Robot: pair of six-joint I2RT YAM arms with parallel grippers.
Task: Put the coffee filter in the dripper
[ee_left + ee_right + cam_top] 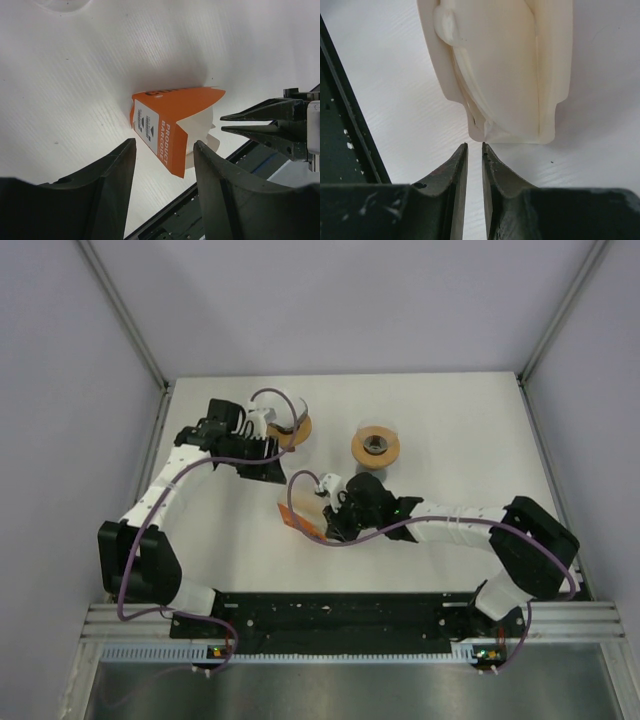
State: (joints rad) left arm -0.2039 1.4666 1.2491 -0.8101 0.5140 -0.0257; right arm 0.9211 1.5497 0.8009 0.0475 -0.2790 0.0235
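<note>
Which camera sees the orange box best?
The left wrist view: the orange box sits mid-picture, its barcode label readable. The top view shows the box only as a small orange scrap beside the right arm. The right wrist view shows no orange at all.

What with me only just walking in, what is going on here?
The right end effector, fingers nearly closed on nothing, points at the open end of an orange coffee filter box lying on the table, where white filters poke out. The open left end effector faces its barcode-labelled side. No filter is out yet, and what looks like the dripper stands farther back, untouched.
</note>
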